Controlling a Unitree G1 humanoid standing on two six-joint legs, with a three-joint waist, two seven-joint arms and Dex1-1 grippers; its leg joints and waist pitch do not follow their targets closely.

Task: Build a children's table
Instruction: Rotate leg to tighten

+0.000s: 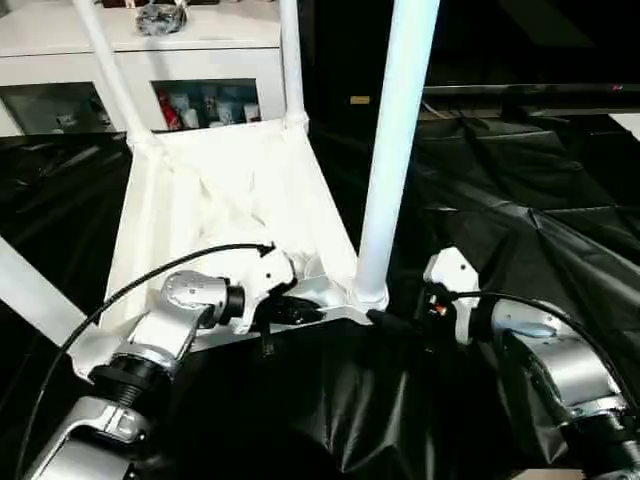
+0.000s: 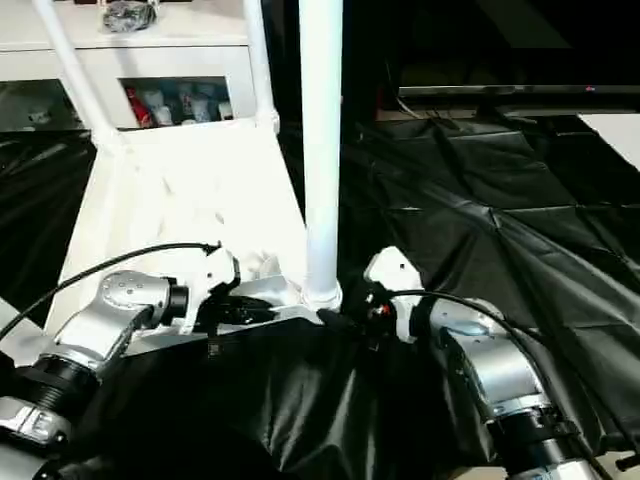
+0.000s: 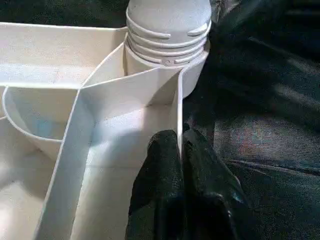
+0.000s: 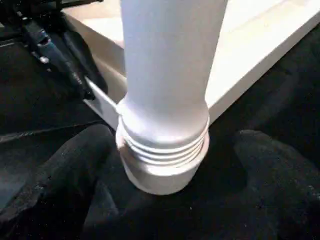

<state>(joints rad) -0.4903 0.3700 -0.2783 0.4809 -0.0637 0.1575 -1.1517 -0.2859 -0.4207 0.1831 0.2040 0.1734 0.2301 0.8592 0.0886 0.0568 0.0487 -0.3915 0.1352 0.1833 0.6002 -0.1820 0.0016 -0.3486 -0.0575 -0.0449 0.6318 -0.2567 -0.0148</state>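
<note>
The white tabletop (image 1: pixel 220 190) lies underside up on a black sheet, its ribs showing. A thick white leg (image 1: pixel 395 130) stands upright in the near right corner socket, with its threaded base (image 4: pixel 162 150) seated there. My left gripper (image 1: pixel 300 312) is shut on the tabletop's thin rim wall (image 3: pixel 178 110) just beside that socket, one black finger on each side. My right gripper (image 4: pixel 165 170) is open, its fingers (image 4: pixel 70 170) standing to either side of the leg's base without touching it.
Two thinner legs (image 1: pixel 290 60) (image 1: pixel 105 70) rise from the far corners and another (image 1: pixel 35 295) slants off at the near left. A white glass-door cabinet (image 1: pixel 200 60) stands behind. The crumpled black sheet (image 1: pixel 520 220) covers the floor to the right.
</note>
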